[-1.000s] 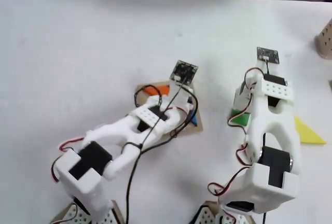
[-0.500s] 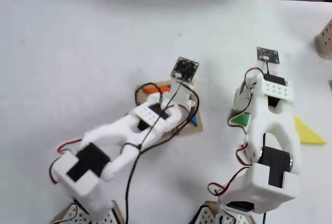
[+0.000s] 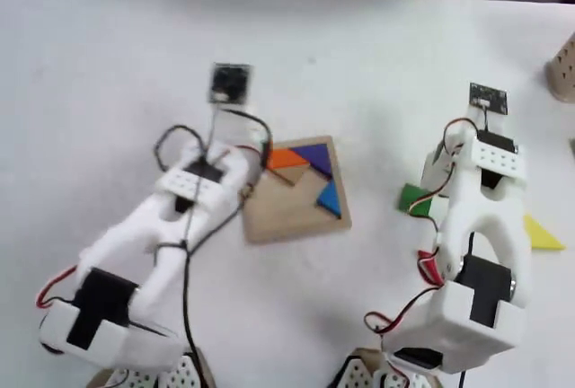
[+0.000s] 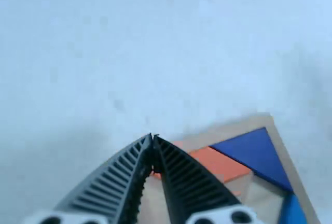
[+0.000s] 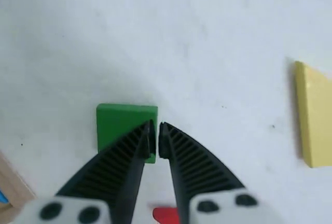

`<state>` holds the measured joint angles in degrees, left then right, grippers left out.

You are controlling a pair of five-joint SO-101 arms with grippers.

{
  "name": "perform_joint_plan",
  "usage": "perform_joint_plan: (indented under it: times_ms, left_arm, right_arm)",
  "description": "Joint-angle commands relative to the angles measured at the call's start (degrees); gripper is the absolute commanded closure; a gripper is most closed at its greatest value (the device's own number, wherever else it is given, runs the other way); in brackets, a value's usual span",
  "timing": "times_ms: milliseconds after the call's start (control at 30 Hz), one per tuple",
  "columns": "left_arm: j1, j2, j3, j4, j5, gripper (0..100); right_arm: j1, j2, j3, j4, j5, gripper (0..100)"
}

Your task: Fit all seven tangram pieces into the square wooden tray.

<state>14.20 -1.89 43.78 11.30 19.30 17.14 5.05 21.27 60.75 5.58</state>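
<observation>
Left gripper (image 4: 154, 140) closed, empty; right gripper (image 5: 155, 128) closed, empty, near green square (image 5: 120, 123).

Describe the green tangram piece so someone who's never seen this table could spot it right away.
Find the square wooden tray near the middle of the white table. Between it and the right arm lies the green piece. It is the only green one, a square, unlike the yellow piece beyond that arm.
</observation>
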Motion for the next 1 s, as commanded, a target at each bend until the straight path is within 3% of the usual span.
perform_joint_plan:
  times_ms: [0,100,233,333,600,967]
  left_arm:
    - [-6.2,-3.2,-0.2,-3.9,1.4,97]
    - [-8.2,-3.2,-0.2,-3.9,1.4,97]
    - [-8.7,-3.1,-0.2,-3.8,1.3,97]
    - [-8.7,-1.5,-0.7,-3.9,1.3,96]
    - [-8.8,3.1,-3.3,-3.3,1.7,68]
    - [-12.7,3.6,-4.4,-3.3,1.4,72]
  right_arm:
    - [1.6,-3.1,-4.1,7.2,-0.4,91.9]
    - [1.5,-5.3,-3.9,13.4,0.0,83.0]
    - [-0.2,-9.2,-0.8,17.4,0.0,84.7]
    - [-3.6,-13.3,4.9,14.8,-0.4,85.1]
    - [-9.3,-18.2,16.7,4.5,-0.4,85.1]
    - [-6.9,-27.1,21.7,-2.2,-14.2,85.0]
